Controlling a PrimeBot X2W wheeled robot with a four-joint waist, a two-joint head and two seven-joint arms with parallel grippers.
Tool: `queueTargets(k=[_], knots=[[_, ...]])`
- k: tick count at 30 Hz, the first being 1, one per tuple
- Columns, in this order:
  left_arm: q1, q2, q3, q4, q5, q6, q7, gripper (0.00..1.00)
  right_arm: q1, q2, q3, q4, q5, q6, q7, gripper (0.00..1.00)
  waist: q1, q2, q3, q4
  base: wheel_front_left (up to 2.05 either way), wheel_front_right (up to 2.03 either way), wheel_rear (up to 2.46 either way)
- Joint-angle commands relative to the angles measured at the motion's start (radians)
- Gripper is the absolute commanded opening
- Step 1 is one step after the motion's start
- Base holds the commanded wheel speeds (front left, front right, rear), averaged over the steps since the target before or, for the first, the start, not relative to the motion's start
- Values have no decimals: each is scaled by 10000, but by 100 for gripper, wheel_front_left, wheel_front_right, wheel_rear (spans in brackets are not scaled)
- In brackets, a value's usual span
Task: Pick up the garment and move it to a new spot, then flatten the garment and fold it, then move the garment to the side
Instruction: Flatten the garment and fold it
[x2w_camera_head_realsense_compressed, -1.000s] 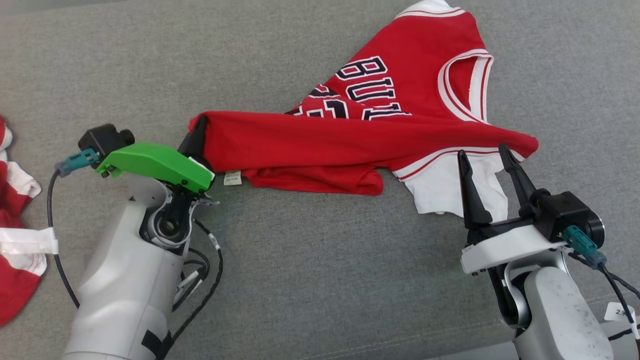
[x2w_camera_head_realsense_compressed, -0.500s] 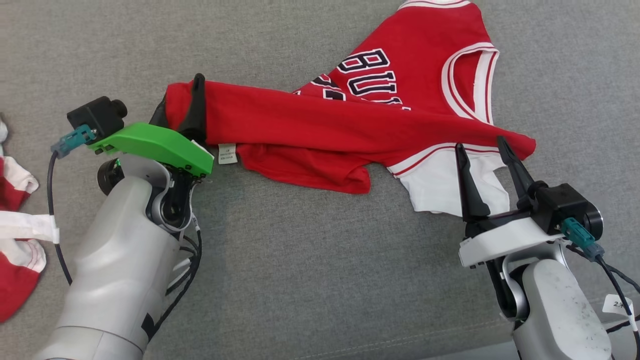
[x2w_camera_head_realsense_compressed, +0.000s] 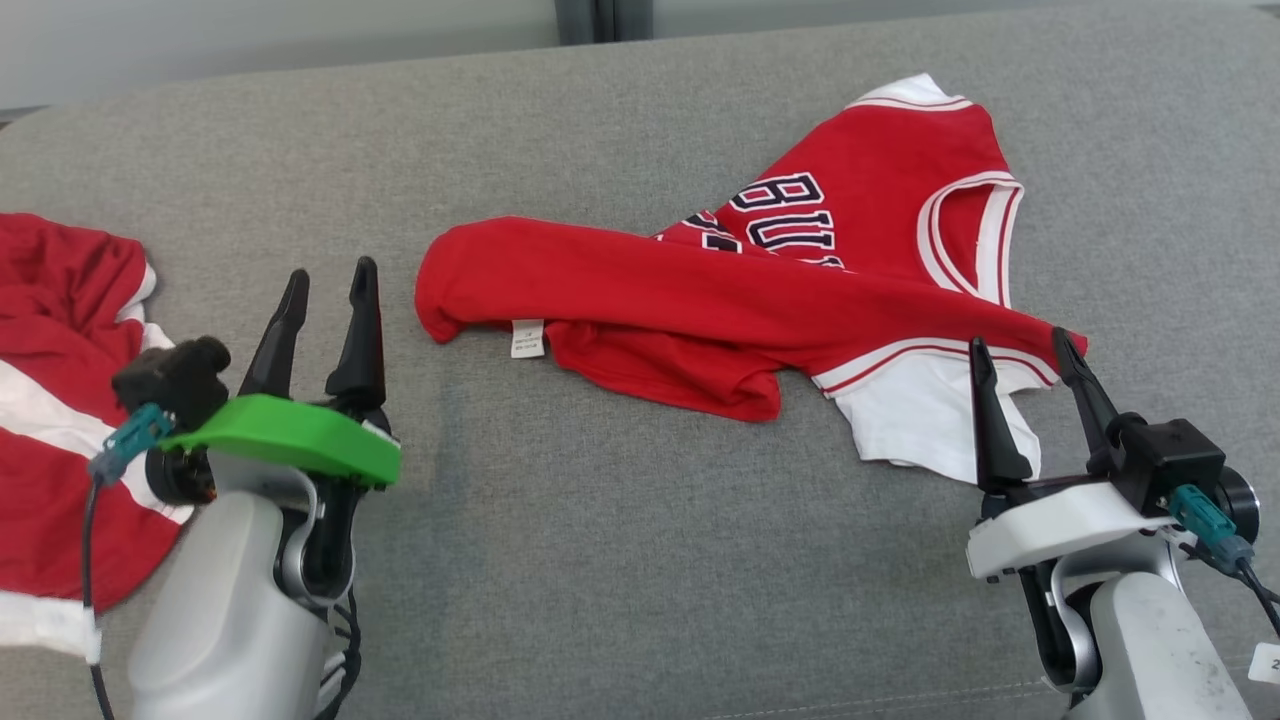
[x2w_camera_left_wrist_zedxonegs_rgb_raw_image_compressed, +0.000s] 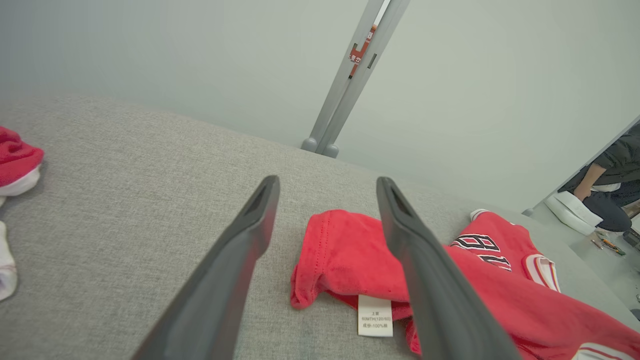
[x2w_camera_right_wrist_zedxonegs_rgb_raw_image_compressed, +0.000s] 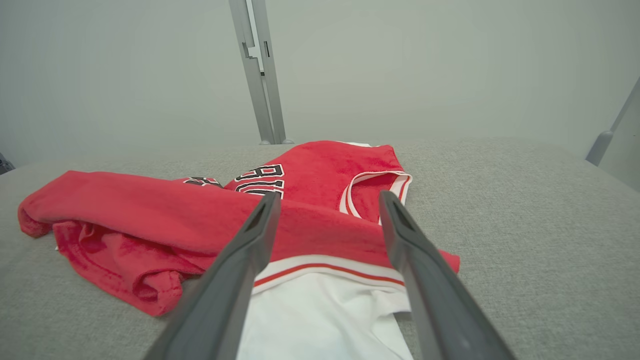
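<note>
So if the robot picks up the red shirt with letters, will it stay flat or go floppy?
Probably floppy: the red shirt lies bunched and folded over itself. Likely light too, being thin cloth; it shouldn't roll.

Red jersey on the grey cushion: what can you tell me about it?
The red short-sleeved fabric jersey has white-and-red striped trim, dark lettering partly covered, a white sleeve at its near right and a small white label. It lies rumpled, folded over itself, on the grey fabric surface.
</note>
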Motion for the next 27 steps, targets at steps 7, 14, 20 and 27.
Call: queueTargets(k=[7, 14, 20, 27], knots=[[2327, -482, 1543, -2105, 2464, 104, -1, 100, 606, -19, -330, -121, -41, -3, 90, 100, 0, 0, -935, 468, 0, 0, 0], [3719, -896, 2161, -2934, 3803, 16, -3, 100, 1104, -20, -456, 205, -167, -3, 98, 100, 0, 0, -1470, 627, 0, 0, 0], [4445, -1094, 2419, -3172, 4246, -46, -2, 100, 1428, -19, -385, 391, -162, -3, 197, 100, 0, 0, -1769, 617, 0, 0, 0], [4772, -1250, 2500, -3084, 4337, -68, -2, 100, 1531, -20, -372, 487, -34, -3, 181, 100, 0, 0, -1988, 526, 0, 0, 0]])
